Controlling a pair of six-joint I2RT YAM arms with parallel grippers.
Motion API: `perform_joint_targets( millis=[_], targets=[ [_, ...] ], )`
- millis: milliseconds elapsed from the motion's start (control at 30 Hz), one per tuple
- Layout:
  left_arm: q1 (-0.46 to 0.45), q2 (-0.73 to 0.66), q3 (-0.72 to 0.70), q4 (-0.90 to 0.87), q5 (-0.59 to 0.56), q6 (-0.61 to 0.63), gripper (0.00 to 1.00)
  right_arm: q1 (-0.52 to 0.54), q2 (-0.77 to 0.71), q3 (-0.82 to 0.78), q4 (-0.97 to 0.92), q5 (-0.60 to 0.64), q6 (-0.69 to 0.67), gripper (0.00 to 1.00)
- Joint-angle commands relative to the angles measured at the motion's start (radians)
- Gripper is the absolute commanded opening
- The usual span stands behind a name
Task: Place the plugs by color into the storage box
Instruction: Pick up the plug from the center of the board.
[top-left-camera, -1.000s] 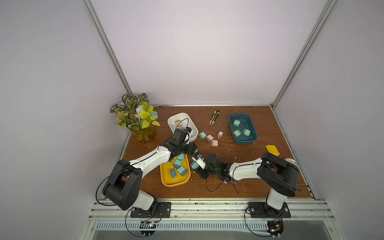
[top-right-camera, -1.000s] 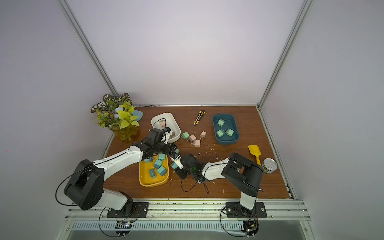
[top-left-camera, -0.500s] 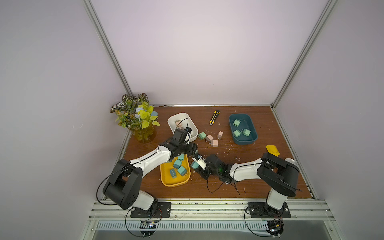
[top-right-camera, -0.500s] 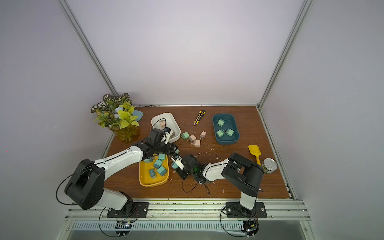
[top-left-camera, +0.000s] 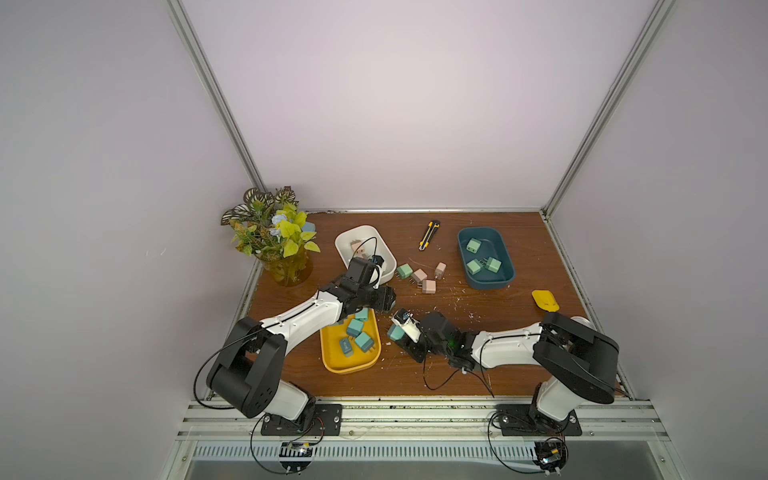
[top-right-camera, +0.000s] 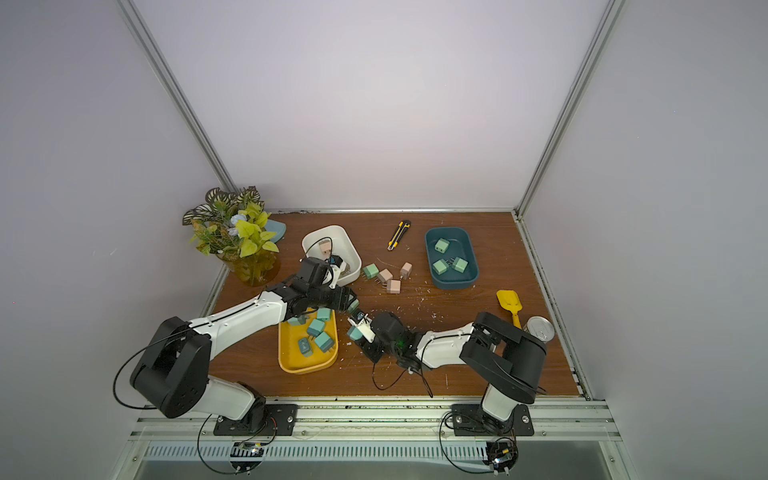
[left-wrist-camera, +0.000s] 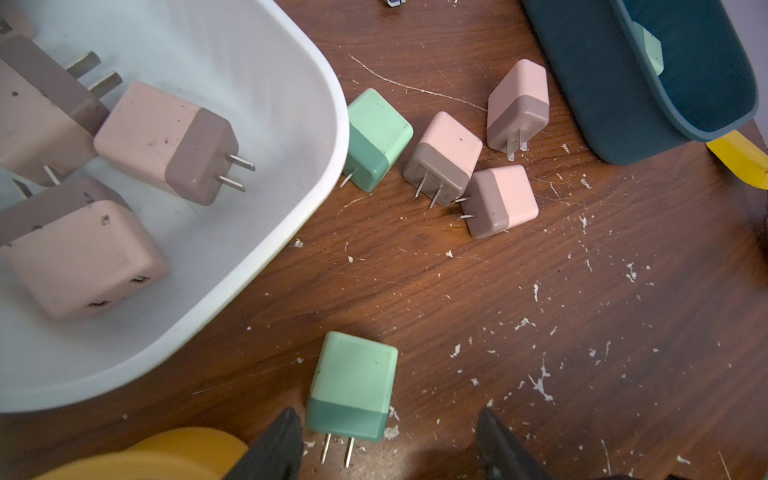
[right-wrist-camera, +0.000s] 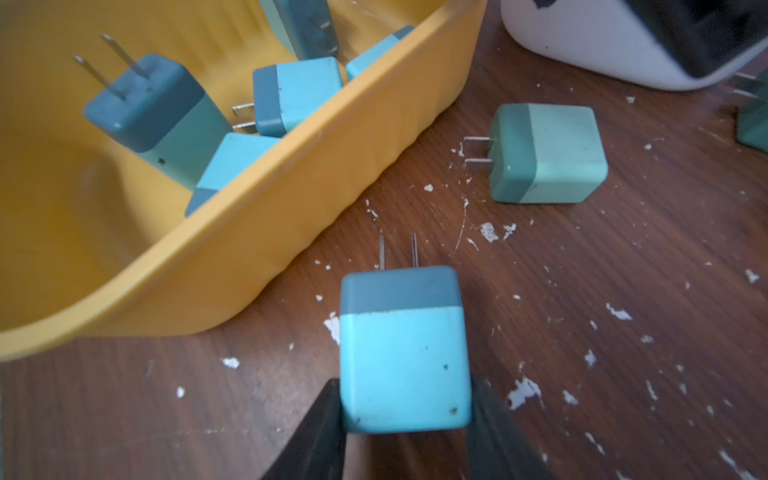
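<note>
My right gripper (right-wrist-camera: 405, 411) is shut on a teal-blue plug (right-wrist-camera: 403, 349), low over the table just right of the yellow tray (top-left-camera: 332, 361), prongs pointing away from the wrist. Several teal-blue plugs (top-left-camera: 355, 328) lie in that tray. My left gripper (left-wrist-camera: 386, 424) is open above a mint green plug (left-wrist-camera: 353, 386) lying between the tray and the white bin (top-left-camera: 345, 241), which holds pale pink plugs (left-wrist-camera: 166, 141). One mint plug (top-left-camera: 404, 271) and three pink plugs (top-left-camera: 429, 286) lie loose mid-table. The dark teal bin (top-left-camera: 465, 257) holds three mint plugs (top-left-camera: 473, 245).
A yellow-black utility knife (top-left-camera: 429, 235) lies at the back between the bins. A potted plant (top-left-camera: 274, 237) fills the back left corner. A yellow scoop (top-left-camera: 545, 300) and a tin can (top-right-camera: 540, 329) sit at the right edge. White flecks litter the wooden table.
The right gripper's jaws have closed onto the teal-blue plug. The left arm has stayed almost where it was; the right arm has moved a little to the right with the plug.
</note>
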Motion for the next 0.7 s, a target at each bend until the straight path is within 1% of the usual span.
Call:
perform_joint_targets(
  millis=[0,100,200,300,433,533,667],
  targets=[
    [0.003,-0.003,0.022,-0.004,0.009,-0.007,0.68,0.005,-0.069,-0.007,0.010,0.007,-0.001,0.39],
    [0.003,-0.025,0.026,-0.009,0.003,-0.007,0.68,0.006,-0.120,-0.016,-0.007,0.009,0.005,0.39],
    [0.003,-0.066,0.032,-0.033,-0.031,-0.003,0.68,0.012,-0.155,0.008,-0.055,0.022,-0.002,0.40],
    [0.003,-0.127,0.033,-0.068,-0.092,-0.003,0.69,0.030,-0.173,0.047,-0.101,0.046,-0.018,0.40],
    [0.003,-0.238,0.019,-0.139,-0.224,-0.042,0.70,0.058,-0.198,0.087,-0.105,0.045,-0.027,0.41],
    [0.004,-0.341,-0.021,-0.151,-0.295,-0.049,0.71,0.065,-0.184,0.123,-0.098,0.037,-0.013,0.43],
    [0.009,-0.455,-0.070,-0.185,-0.367,-0.056,0.72,0.077,-0.116,0.190,-0.090,0.026,-0.024,0.43]
  ],
)
